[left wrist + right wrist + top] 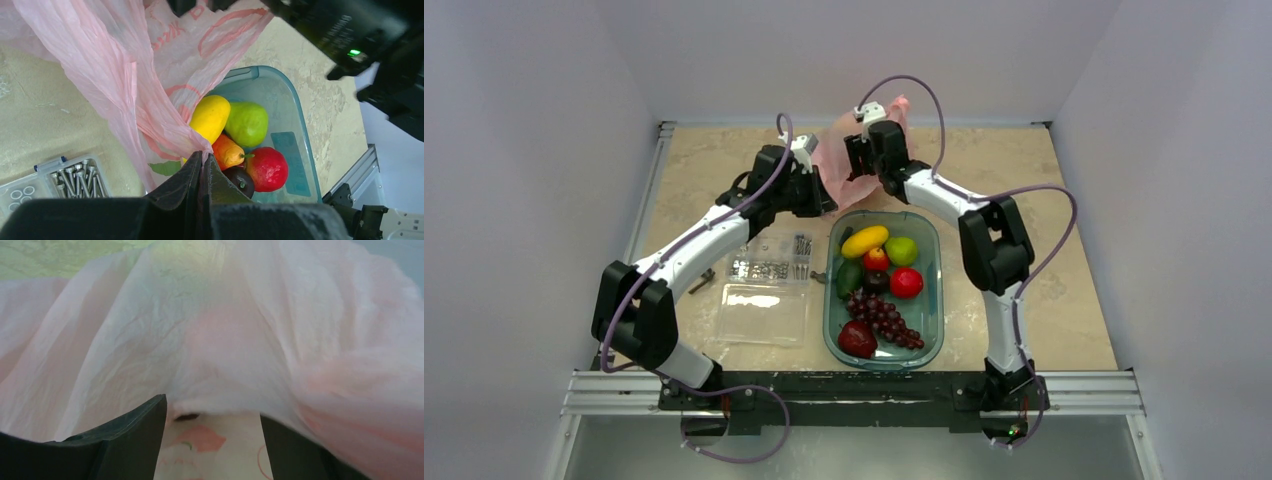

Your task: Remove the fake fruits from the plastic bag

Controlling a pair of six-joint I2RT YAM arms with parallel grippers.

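**Left pinches the pink bag; right stands open in its folds**

From above, the plastic bag [849,160] hangs bunched toward the middle of the desk's far edge, just beyond the far end of the green tray [932,300]. My left gripper [826,195] is at the bag's near left edge and my right gripper [861,160] shows in front of it, but their fingers cannot be read here. A red apple [906,282] and a dark plum [876,282] lie in the tray with a yellow oval fruit [865,241], a green apple [901,250] and a purple grape bunch [886,320].

At my left wrist, my fingers [185,175] are pressed tight on a twisted fold of the bag. The film is thin, creased, see-through pink with red print (lettering I cannot read). It covers one end of the yellow fruit. An orange-red mango [227,151] shows beside it, and the plum is partly hidden behind my finger. A screw box [75,175] is cut off at the edge.

At my right wrist, my fingers [130,440] stand apart with nothing pinched between them. Blurred pink film fills the view. Whether any fruit lies inside, I cannot tell.
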